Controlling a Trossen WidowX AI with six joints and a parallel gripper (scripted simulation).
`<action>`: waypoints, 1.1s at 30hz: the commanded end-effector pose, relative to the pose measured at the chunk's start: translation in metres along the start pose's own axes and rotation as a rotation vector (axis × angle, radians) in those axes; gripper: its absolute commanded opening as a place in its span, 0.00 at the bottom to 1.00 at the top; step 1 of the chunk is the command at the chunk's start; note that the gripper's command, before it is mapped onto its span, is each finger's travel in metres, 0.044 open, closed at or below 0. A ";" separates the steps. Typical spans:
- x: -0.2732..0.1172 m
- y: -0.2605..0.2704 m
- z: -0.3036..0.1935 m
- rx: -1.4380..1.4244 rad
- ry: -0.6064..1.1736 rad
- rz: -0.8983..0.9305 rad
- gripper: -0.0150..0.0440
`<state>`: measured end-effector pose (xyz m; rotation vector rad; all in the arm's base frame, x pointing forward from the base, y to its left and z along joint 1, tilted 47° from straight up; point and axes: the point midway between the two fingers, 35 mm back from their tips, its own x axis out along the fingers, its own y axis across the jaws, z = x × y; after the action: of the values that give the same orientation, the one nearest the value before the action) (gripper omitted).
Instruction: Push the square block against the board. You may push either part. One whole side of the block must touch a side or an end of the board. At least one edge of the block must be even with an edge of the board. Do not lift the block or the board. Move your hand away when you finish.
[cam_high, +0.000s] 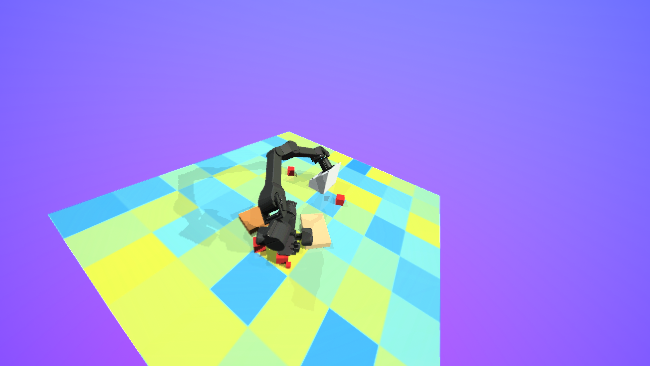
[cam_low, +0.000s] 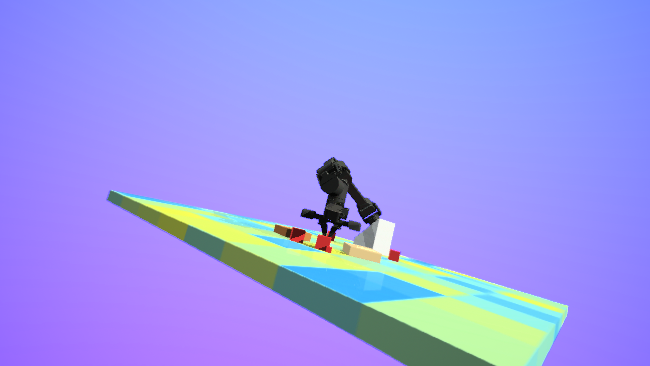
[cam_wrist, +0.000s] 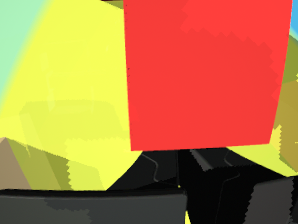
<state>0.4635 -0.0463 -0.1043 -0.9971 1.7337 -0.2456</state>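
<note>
At the middle of the checkered counter (cam_high: 170, 280) (cam_low: 450, 320), the black arm (cam_high: 273, 172) (cam_low: 334, 177) bends over, and its pincer (cam_high: 294, 247) (cam_low: 328, 234) (cam_wrist: 170, 132) points down with its 2 fingers pressed together, gripping nothing. From above, a pale flat piece (cam_high: 316, 232) (cam_low: 362, 252) lies just right of the pincer, and an orange flat piece (cam_high: 251, 220) (cam_low: 282, 230) lies on the far left side of it, partly covered by the arm. Those 2 pieces are apart. Which piece is the square block and which is the board, I cannot tell for sure

Near the fingertips, on the near side, sits a red block (cam_high: 282, 259) (cam_low: 323, 243), with 1 tiny red cube (cam_high: 288, 265) beside it; another red block (cam_high: 259, 245) (cam_low: 298, 234) sits to the left. Up close, a large red face (cam_wrist: 205, 75) hides what lies beyond the fingers. At the far side, a white and grey wedge (cam_high: 326, 179) (cam_low: 382, 237) stands beneath the arm's other end, between 2 more red cubes, 1 to its left (cam_high: 291, 171) and 1 to its near right (cam_high: 340, 199) (cam_low: 395, 255)
</note>
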 end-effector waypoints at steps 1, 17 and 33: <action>-0.001 -0.001 -0.003 0.005 -0.003 0.003 0.25; -0.001 -0.001 -0.025 0.004 -0.002 0.003 0.25; -0.052 0.001 -0.038 0.003 -0.002 0.005 0.25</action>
<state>0.4275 -0.0485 -0.0768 -0.9866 1.7647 -0.2508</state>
